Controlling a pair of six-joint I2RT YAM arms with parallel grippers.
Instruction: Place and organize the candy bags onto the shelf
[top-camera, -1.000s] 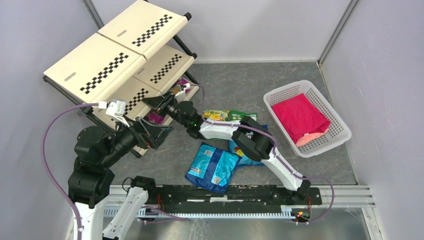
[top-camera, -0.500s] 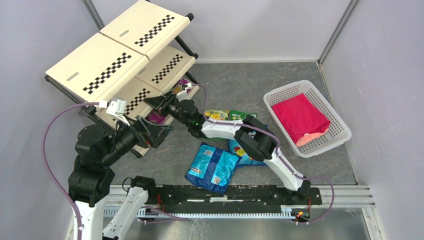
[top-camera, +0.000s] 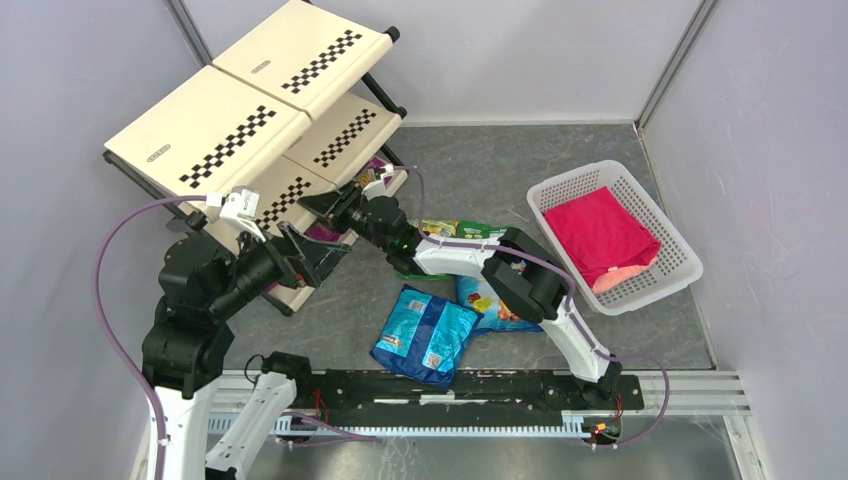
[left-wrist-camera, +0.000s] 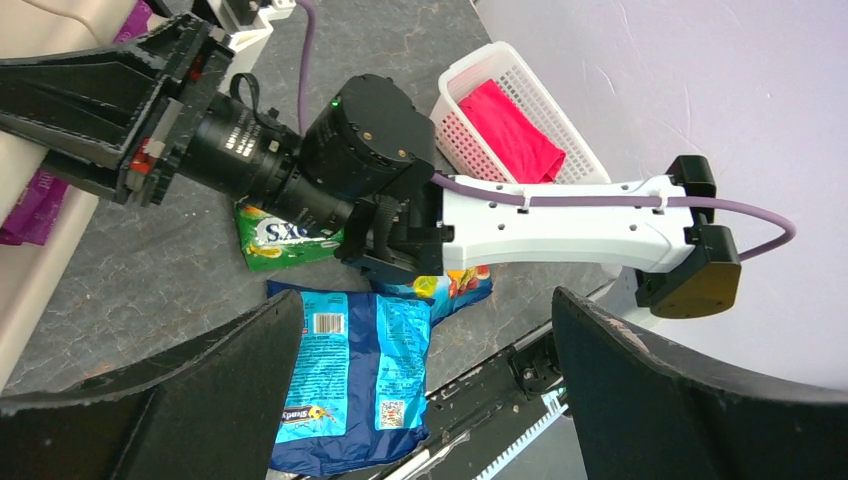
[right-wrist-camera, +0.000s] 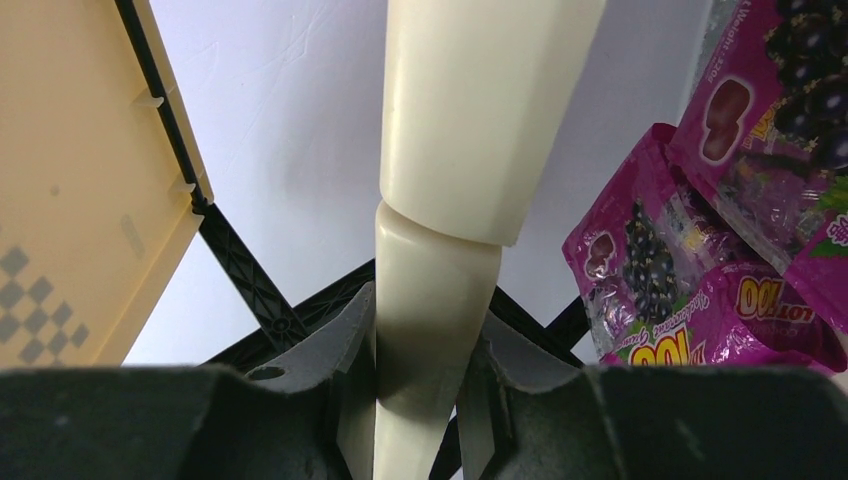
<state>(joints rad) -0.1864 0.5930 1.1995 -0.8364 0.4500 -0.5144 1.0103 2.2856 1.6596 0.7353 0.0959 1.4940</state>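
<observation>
The shelf (top-camera: 250, 120) stands at the back left, cream tiers with checkered stripes. My right gripper (top-camera: 322, 205) reaches under its tiers and is shut on a cream shelf edge (right-wrist-camera: 470, 120), which its pads (right-wrist-camera: 355, 330) squeeze from both sides. Purple candy bags (right-wrist-camera: 700, 260) lie on the low tier beside it. My left gripper (top-camera: 325, 255) hovers open just in front of the shelf's bottom tier, holding nothing. On the floor lie a blue candy bag (top-camera: 425, 335), a fruit-printed blue one (top-camera: 480, 300) partly under the right arm, and a green one (top-camera: 460, 229).
A white lattice basket (top-camera: 680, 250) with a folded pink-red cloth (top-camera: 600, 235) sits at the right. Grey walls close in on the left, back and right. The arms' black base rail (top-camera: 460, 385) runs along the near edge.
The shelf has slid a little to the right, with my right gripper clamped on it. My left arm has barely moved.
</observation>
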